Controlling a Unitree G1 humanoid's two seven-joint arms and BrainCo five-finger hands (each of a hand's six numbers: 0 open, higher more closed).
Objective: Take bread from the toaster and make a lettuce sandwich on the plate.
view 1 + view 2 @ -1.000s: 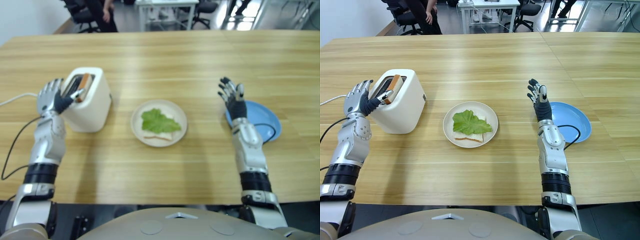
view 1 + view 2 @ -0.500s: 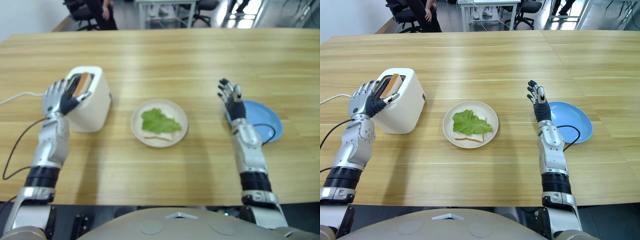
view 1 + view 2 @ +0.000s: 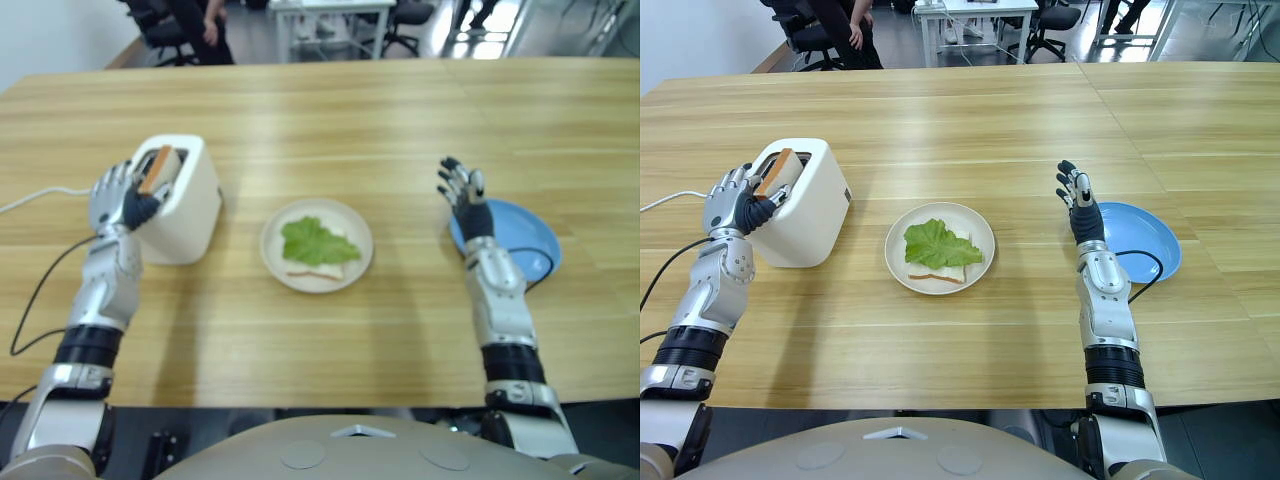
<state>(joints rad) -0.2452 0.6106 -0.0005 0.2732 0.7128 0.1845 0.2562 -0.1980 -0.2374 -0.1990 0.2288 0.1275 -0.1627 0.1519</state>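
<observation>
A white toaster (image 3: 805,215) stands at the table's left with a bread slice (image 3: 777,170) sticking up out of its slot. My left hand (image 3: 738,200) is at the toaster's left top edge, fingers nearly spread about the slice's near end. In the table's middle sits a cream plate (image 3: 892,250) holding a bread slice (image 3: 935,273) with a green lettuce leaf (image 3: 938,242) on top. My right hand (image 3: 1077,195) is held upright and open to the right of that plate, holding nothing.
An empty blue plate (image 3: 1150,235) lies just right of my right hand, with a black cable (image 3: 1137,258) looping over its near edge. The toaster's white cord (image 3: 665,203) trails off to the left. Office chairs (image 3: 825,35) stand beyond the table's far edge.
My left hand has moved down a little at the toaster and its spread fingers have closed slightly about the bread slice. The right hand has stayed in place.
</observation>
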